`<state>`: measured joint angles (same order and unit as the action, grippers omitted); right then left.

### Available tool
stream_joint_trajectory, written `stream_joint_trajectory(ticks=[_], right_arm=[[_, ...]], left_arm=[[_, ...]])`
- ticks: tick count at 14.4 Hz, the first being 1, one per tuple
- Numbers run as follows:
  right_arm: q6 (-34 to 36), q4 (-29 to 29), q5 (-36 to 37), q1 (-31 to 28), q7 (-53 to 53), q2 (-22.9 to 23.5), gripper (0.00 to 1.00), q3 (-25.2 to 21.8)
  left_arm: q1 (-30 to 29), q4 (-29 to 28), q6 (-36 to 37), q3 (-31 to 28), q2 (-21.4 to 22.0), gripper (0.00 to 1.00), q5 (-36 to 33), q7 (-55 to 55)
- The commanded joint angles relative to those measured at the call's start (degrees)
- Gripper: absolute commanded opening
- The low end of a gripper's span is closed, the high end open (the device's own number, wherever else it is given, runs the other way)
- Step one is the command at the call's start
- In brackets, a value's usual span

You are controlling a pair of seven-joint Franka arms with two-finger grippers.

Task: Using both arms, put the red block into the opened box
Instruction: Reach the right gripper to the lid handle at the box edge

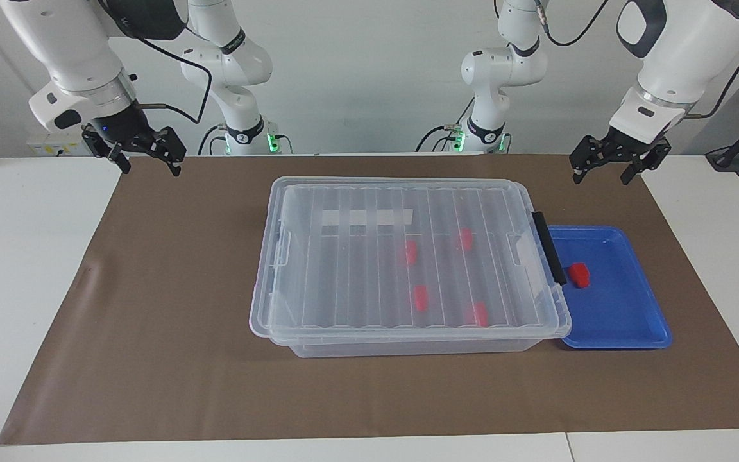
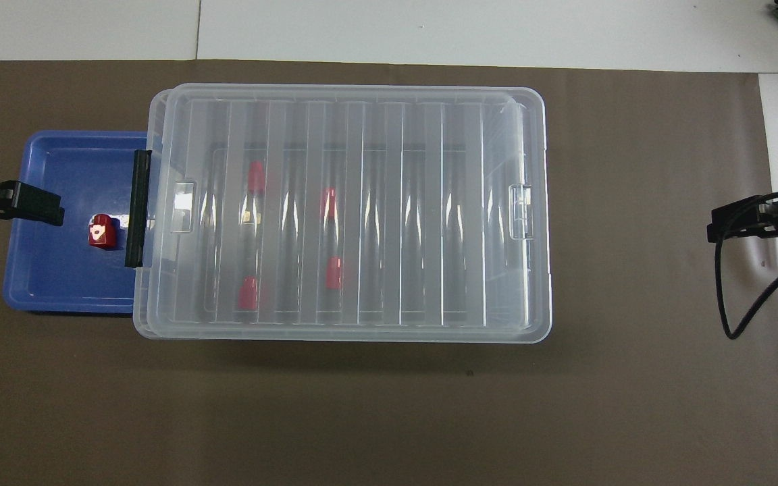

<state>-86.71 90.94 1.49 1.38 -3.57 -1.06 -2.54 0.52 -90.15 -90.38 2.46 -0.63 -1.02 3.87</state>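
Block [image 1: 578, 274] [image 2: 100, 231] is lying in the blue tray [image 1: 626, 321] [image 2: 44, 283], just beside the box [image 1: 401, 256] [image 2: 342, 209] at the left arm's end of the worktop [image 1: 170, 321], lid [image 1: 344, 269] covering four more red blocks [image 1: 419, 298] inside. Left pincer [image 1: 620, 168] is hanging spread near the tray, holding nothing. Right pincer [image 1: 145, 160] is hanging spread and unloaded over the mat's [image 1: 170, 269] other end.

The box [image 1: 401, 263] — clear, ribbed lid [image 1: 408, 212] shut on it, four red blocks seen inside — is set mid-table, its black handle [image 1: 549, 247] touching a blue tray [image 1: 626, 321], where the red block [image 1: 579, 274] is laid.
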Motion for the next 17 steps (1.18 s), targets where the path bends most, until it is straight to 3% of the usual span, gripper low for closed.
stream_joint_trajectory(ticks=[1, 5, 9, 12, 17], right_arm=[[-1.4, 1.8, 0.0, -0.2, 0.8, -1.4, 1.00, 0.3], [-3.7, 1.8, -0.2, -0.2, 0.9, -1.2, 1.00, 0.7], [-13.8, 6.3, -0.3, 3.5, -2.7, -0.6, 1.00, 1.2], [-20.7, 7.0, -2.7, 7.5, -7.3, 3.2, 1.00, 1.5], [-28.8, 9.5, -6.1, 10.2, -8.6, 7.9, 1.00, 1.5]], left_arm=[[0.6, -1.5, -0.7, -0.8, 1.4, 1.00, 0.8, 0.4], [0.6, -1.5, -0.8, -0.8, 1.4, 1.00, 0.8, 0.4], [0.5, -1.6, -0.7, -0.8, 1.4, 1.00, 0.8, 0.5], [0.4, -2.6, -2.7, -0.8, 1.6, 1.00, 0.8, 0.3], [-1.0, -16.5, -17.7, -1.0, 6.8, 1.00, 0.8, 0.6]])
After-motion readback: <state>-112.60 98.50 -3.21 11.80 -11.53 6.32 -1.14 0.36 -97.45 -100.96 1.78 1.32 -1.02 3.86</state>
